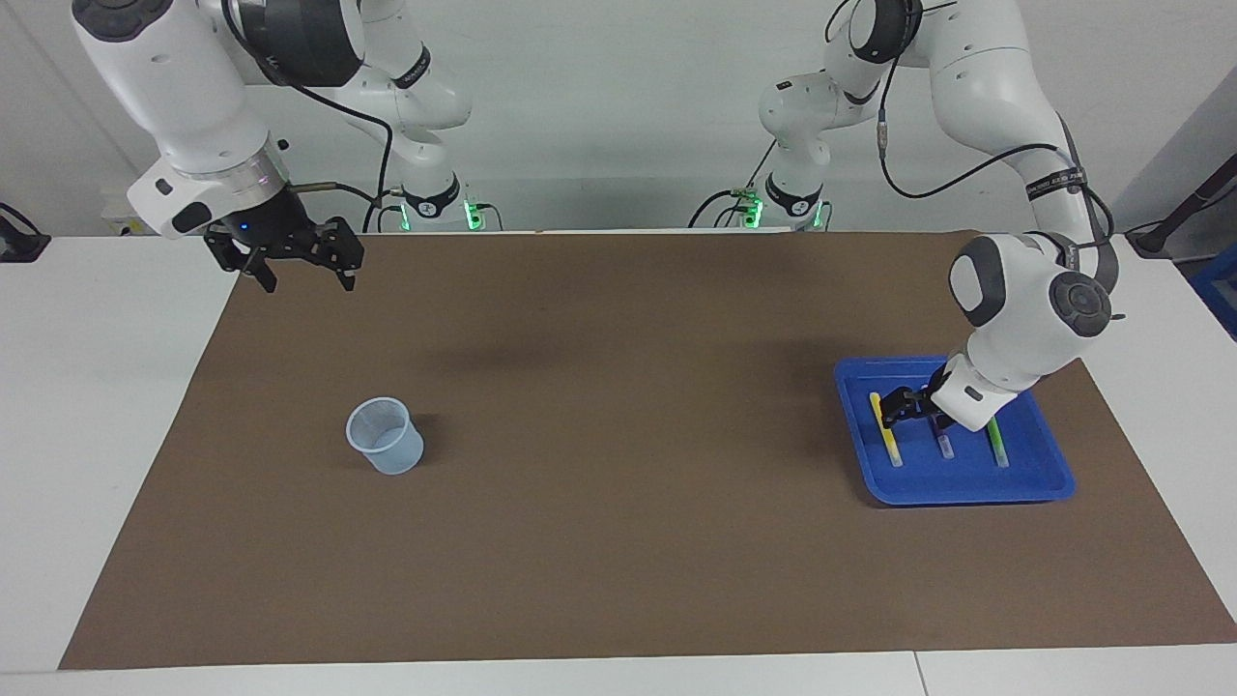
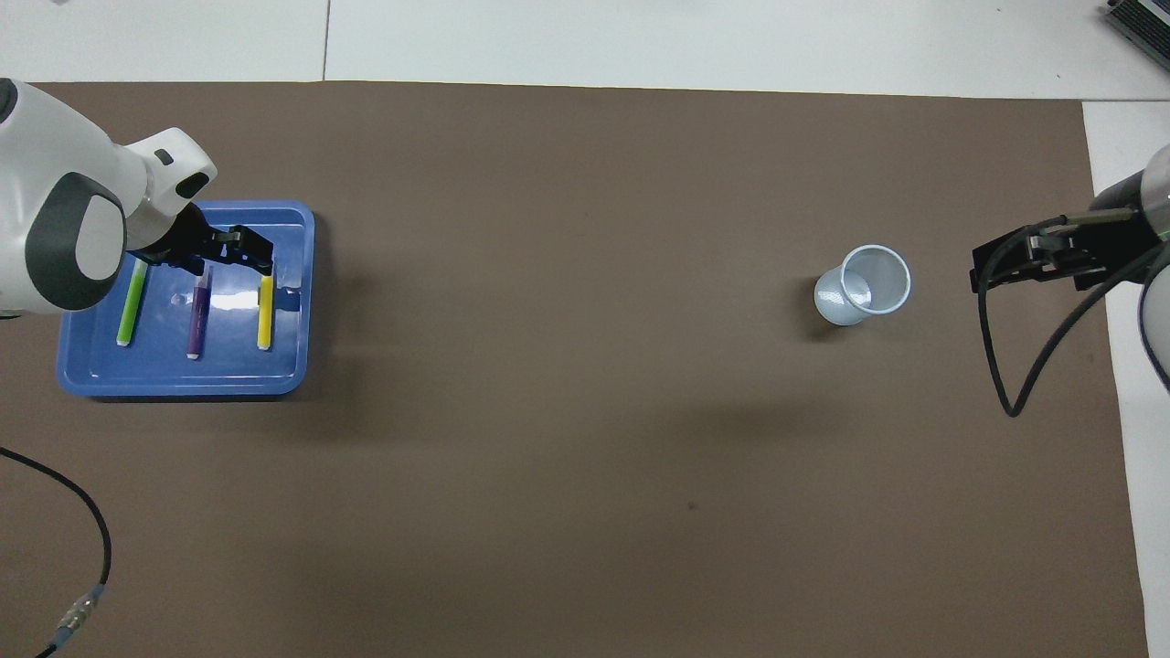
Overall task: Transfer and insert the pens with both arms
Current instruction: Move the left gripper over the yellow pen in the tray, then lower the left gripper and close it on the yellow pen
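Left claw (image 1: 897, 406), fingers apart, hovers above the pens in the blue tray (image 1: 966, 488) at frame right; right claw (image 1: 302, 269) hangs spread at upper left.

My facing camera: mounted high across worktop (image 1: 618, 580), looking back at both arm bases, robots at top of frame, whole brown mat in shot, medium distance. My overhead camera: high above robots' end, looking forward and steeply down, arms entering from frame sides. Views half a turn apart, so sides swap. Both share brown mat, blue tray (image 1: 966, 488) (image 2: 183, 379) at left arm's end, cup (image 1: 387, 449) (image 2: 859, 292) toward right arm's end.
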Available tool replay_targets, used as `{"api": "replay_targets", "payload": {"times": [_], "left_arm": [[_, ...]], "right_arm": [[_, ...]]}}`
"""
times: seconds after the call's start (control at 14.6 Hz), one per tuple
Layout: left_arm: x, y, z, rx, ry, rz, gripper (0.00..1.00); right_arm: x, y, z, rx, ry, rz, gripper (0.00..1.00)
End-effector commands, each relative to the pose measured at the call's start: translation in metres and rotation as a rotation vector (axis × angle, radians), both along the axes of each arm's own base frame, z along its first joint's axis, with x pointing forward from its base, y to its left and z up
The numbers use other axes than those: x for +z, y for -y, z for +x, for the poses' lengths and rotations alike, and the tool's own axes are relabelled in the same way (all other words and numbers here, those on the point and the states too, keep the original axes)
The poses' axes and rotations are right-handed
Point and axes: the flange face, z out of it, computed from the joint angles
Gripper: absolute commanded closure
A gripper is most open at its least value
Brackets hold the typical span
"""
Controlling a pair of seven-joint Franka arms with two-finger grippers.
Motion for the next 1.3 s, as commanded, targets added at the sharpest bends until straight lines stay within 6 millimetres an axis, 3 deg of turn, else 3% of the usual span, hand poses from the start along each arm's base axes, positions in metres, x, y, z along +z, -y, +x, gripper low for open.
{"api": "replay_targets", "payload": {"times": [0.0,0.34,0.68,0.89,1.23], "left_arm": [[-0.006,-0.004,-0.008,-0.007,0.013,0.016,0.08],[-0.038,0.000,-0.035,-0.005,0.046,0.022,0.12],[-0.039,-0.001,-0.037,-0.002,0.049,0.022,0.19],[-0.040,-0.002,-0.037,-0.001,0.049,0.024,0.31],[-0.055,-0.001,-0.041,-0.001,0.087,0.019,0.29]], "right_arm": [[0.001,0.003,-0.007,0.002,-0.001,0.016,0.00],[0.001,0.003,-0.007,0.002,-0.001,0.016,0.00],[0.001,0.003,-0.007,0.001,-0.001,0.016,0.00],[0.001,0.003,-0.007,0.002,-0.001,0.016,0.00],[0.001,0.003,-0.007,0.002,-0.001,0.016,0.00]]}}
